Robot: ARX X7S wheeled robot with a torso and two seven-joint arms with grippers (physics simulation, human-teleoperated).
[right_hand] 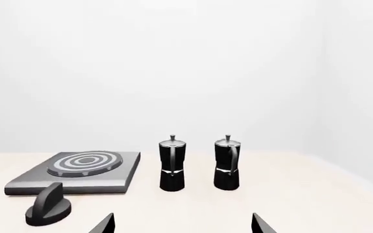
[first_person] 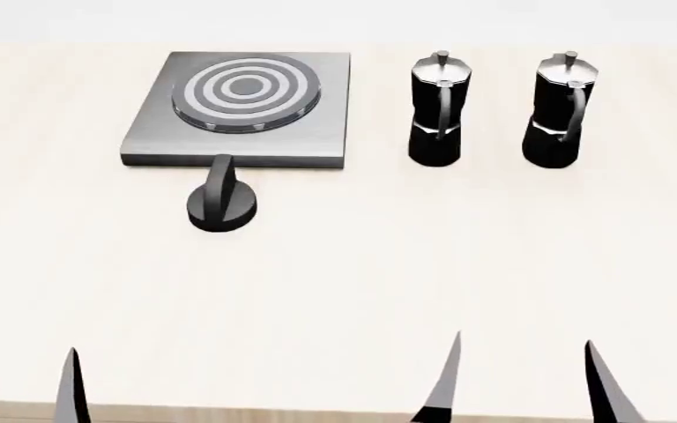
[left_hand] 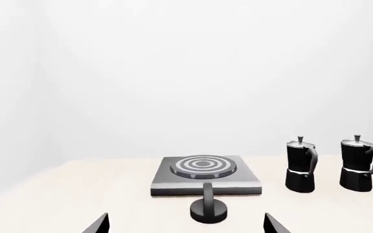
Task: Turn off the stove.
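The stove (first_person: 151, 132) is a flat brushed-grey square plate with a ringed round burner (first_person: 246, 91), lying left of the table's centre. Just in front of it sits its black ridged knob (first_person: 222, 207), its grip bar pointing toward the plate. My left gripper (left_hand: 186, 224) is open and hangs short of the knob (left_hand: 209, 210), which lies roughly centred ahead of its fingers, apart from them. In the head view only one left fingertip (first_person: 71, 388) shows. My right gripper (first_person: 524, 383) is open over the near table, holding nothing, well right of the knob (right_hand: 48, 210).
Two black-and-silver moka pots (first_person: 437, 110) (first_person: 562, 110) stand upright to the right of the stove, side by side. The pale wooden table (first_person: 351, 291) runs to a front edge just below my grippers. White walls rise behind it.
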